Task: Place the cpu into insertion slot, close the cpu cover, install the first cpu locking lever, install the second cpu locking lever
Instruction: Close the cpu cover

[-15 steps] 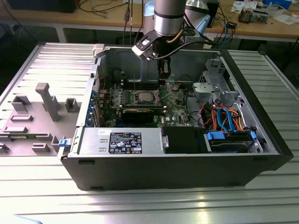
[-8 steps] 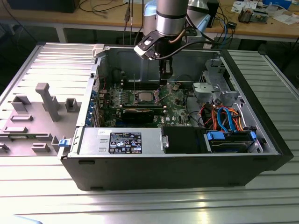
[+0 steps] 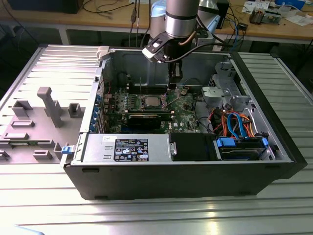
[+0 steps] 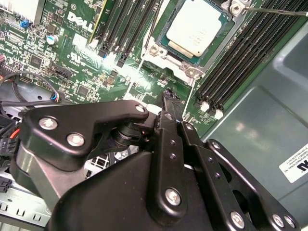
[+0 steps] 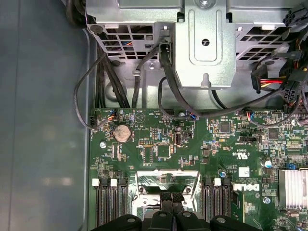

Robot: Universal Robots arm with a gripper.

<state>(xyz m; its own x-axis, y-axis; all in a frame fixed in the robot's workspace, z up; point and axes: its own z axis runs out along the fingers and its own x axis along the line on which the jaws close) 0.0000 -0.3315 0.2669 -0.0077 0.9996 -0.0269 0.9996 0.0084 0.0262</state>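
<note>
Black case wall (image 3: 186, 181): nearest you in the exterior view; the box lies open.
Long expansion card (image 3: 146, 119): black, just this side of the chip.
Seated cpu (image 3: 151, 102): dull silver top up, already resting in the insertion slot (image 4: 191, 71), with memory slots (image 4: 240, 57) on either side.
Thin cpu cover: you cannot tell whether it lies flat over the chip.
Wire locking lever (image 4: 276, 10): juts from the slot's corner in the second wrist view.
Arm's gripper (image 3: 173, 84): fingers drawn together, nothing visible between them; poised above the board (image 5: 192, 144), just to the exterior view's right of the cpu.
Step in hand: placement looks done; judge this the cover-and-lever stage.
Demand on you: fine aim on thin metal, keeping off the chip and memory slots.
</note>
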